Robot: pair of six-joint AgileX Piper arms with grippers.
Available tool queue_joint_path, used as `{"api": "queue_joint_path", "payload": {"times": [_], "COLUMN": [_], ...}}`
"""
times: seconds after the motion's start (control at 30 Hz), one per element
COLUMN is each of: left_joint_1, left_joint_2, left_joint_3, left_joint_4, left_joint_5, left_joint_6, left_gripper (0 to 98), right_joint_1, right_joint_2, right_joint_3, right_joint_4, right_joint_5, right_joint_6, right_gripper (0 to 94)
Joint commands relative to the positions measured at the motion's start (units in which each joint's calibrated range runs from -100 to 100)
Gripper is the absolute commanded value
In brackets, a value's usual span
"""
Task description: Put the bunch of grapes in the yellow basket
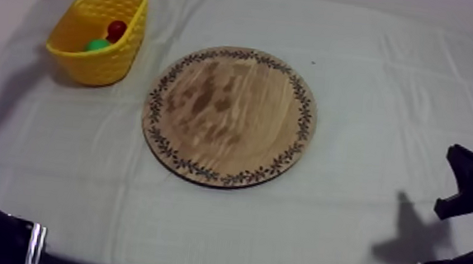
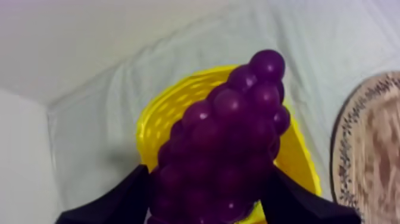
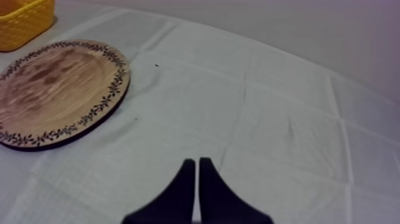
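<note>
Left gripper [image 2: 208,179] pinches the grapes [image 2: 229,137], hanging above the basket [image 2: 158,116] at the table's far left. A small red fruit [image 1: 117,29] lies in the basket. Right gripper [image 3: 197,171] is pressed together, off beside the board [image 3: 53,89].

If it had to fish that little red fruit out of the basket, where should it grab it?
Probably from straight above, pinching the small red fruit across its round middle. The walls of the yellow basket close off the sides, and a green fruit lies close beside it, so pinch clear of that one.
</note>
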Motion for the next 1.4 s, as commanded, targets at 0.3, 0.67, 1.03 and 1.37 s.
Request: {"api": "queue_joint_path", "payload": {"times": [0.3,0.67,1.03,1.37], "left_joint_1": [-0.10,-0.23,-0.83,-1.30], "left_joint_2": [5.78,8.51,8.88,8.35], "left_joint_3": [6.07,7.30,7.09,6.60], "left_joint_4": [-0.27,-0.56,-0.32,-0.35], "left_joint_5": [-4.50,-6.01,-7.92,-8.15], "left_joint_6": [1.80,2.06,2.08,1.54], "left_gripper": [49.0,47.2,61.1,94.8], "right_joint_1": [0.02,0.02,0.02,0.02], "right_joint_2": [-0.01,-0.01,-0.01,-0.01], "right_joint_3": [-0.03,-0.03,-0.03,-0.03], "right_joint_4": [0.01,0.01,0.01,0.01], "right_joint_5": [0.00,0.00,0.00,0.00], "right_joint_6": [0.00,0.00,0.00,0.00], "right_gripper": [0.4,0.4,0.4,0.4]}}
